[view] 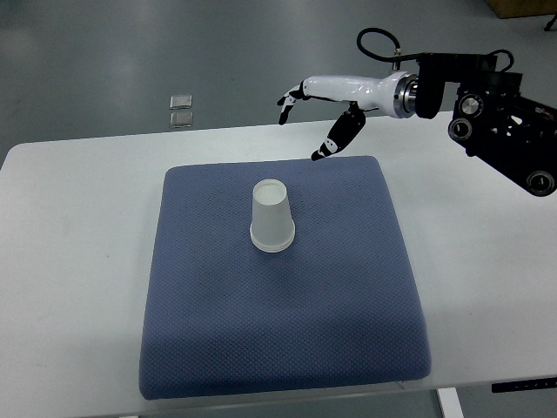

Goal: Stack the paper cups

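Note:
A white paper cup [272, 218] stands upside down, rim on the cloth, near the middle of a blue mat [287, 331]. It may be more than one cup nested; I cannot tell. My right hand [306, 117] hangs in the air above the mat's far edge, to the upper right of the cup and apart from it. Its fingers [335, 141] are spread and hold nothing. The left arm is out of view.
The mat lies on a white table [70, 261]. Two small clear squares [181, 110] lie on the grey floor beyond the table's far edge. The right arm's black joints [505, 113] fill the upper right corner.

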Controlling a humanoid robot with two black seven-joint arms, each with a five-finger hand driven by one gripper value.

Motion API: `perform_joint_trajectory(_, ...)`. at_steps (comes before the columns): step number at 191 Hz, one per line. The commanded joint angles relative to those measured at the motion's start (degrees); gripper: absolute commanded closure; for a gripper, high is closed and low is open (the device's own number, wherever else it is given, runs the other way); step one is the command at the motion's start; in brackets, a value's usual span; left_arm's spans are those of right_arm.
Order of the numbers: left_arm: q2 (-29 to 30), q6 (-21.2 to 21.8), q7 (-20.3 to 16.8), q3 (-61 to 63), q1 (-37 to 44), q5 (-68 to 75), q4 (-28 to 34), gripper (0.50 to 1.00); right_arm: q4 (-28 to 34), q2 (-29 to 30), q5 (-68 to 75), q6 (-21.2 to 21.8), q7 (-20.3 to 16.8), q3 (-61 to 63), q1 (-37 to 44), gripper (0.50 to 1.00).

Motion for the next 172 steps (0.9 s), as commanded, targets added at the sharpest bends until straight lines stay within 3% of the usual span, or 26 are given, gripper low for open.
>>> perform_joint_trajectory(1, 0.00, 0.00, -0.03, 0.00, 0.01, 0.00, -0.05, 0.500, -5.75, -0.01, 7.59, -1.63, -0.18, 3.06, -1.51, 0.597)
perform_joint_trajectory(21, 0.00, 0.00, -0.03, 0.00, 0.01, 0.00, -0.05, 0.500, -12.51, 0.61, 17.43, -6.46, -0.27, 4.73, -3.70, 0.597)
perform_joint_trajectory(31, 0.00, 0.00, -0.03, 0.00, 0.01, 0.00, -0.05, 0.500, -12.52, 0.61, 17.44, -6.47, -0.27, 4.73, -3.71, 0.597)
perform_joint_trajectory(32, 0.00, 0.00, -0.03, 0.00, 0.01, 0.00, -0.05, 0.500, -15.65, 0.78, 23.79, -9.34, -0.27, 4.73, -4.75, 0.597)
perform_joint_trajectory(52, 0.00, 0.00, -0.03, 0.00, 0.01, 0.00, -0.05, 0.500, -20.60, 1.13, 37.20, -13.50, -0.36, 4.47, -7.22, 0.597)
perform_joint_trajectory(104, 0.00, 0.00, -0.03, 0.00, 0.01, 0.00, -0.05, 0.500, -27.55, 3.07, 60.50, -20.27, -0.27, 4.30, -10.91, 0.597)
perform_joint_trajectory(172, 0.00, 0.00, -0.03, 0.00, 0.01, 0.00, 0.04, 0.500, -28.95, 4.56, 65.51, -21.41, 0.08, 4.65, -13.20, 0.583)
